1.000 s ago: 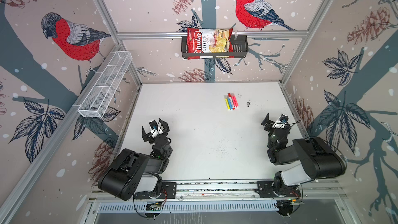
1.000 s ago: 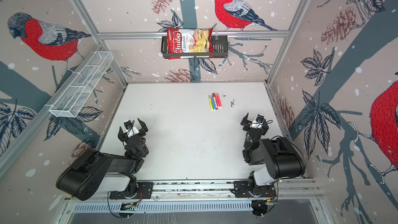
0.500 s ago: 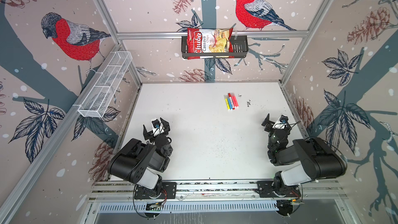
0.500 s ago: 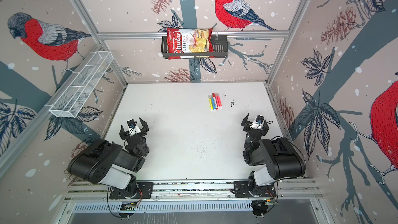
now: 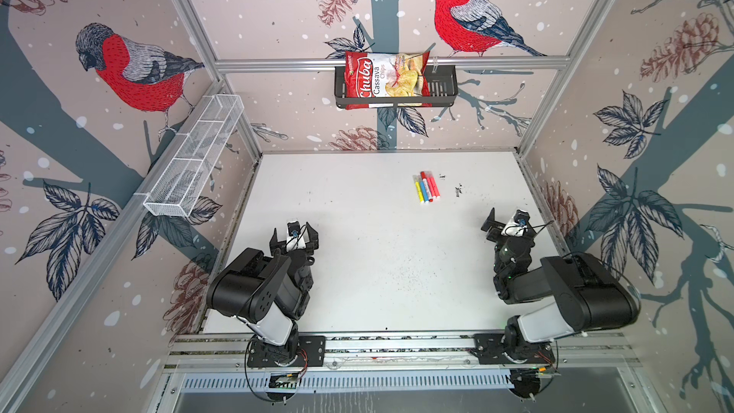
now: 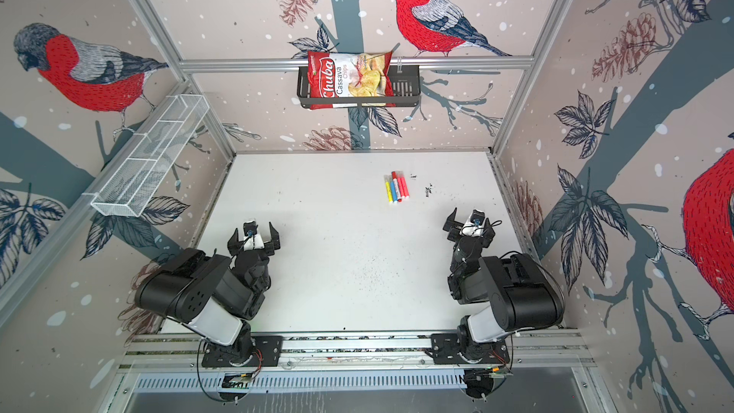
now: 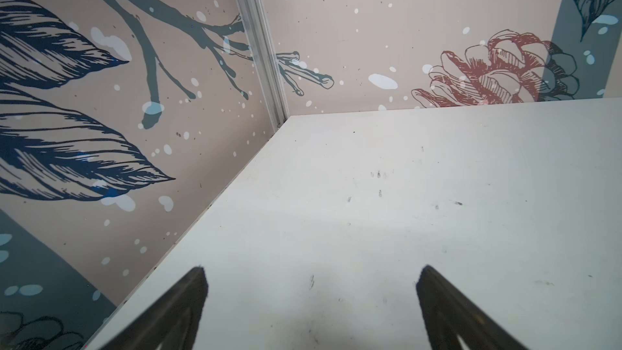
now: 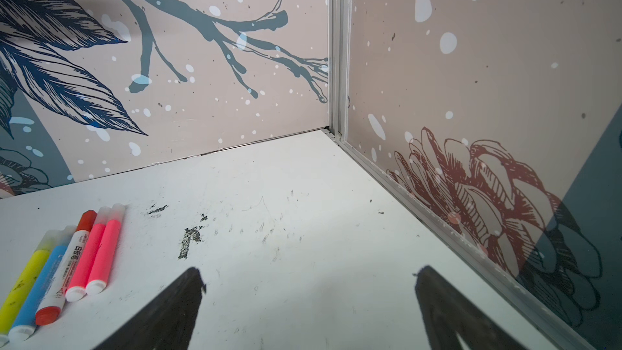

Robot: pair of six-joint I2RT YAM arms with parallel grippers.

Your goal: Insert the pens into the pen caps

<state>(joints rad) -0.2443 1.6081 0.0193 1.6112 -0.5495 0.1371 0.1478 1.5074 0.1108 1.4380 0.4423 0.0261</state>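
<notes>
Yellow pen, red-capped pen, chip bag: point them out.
yellow pen [image 8: 26, 281], right wrist view, mid barrel.
red-capped pen [image 8: 68, 264], right wrist view, white printed barrel.
chip bag [image 5: 382, 81], in a top view, middle of its front.

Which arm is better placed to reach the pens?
Right. The pens lie on the table right of centre, nearer the open right gripper; its wrist view shows them, the left gripper's doesn't.

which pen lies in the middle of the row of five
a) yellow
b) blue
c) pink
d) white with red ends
d, the white pen with red ends lies between the blue pen and the two pink pens, with the yellow pen outermost beyond the blue.
</notes>
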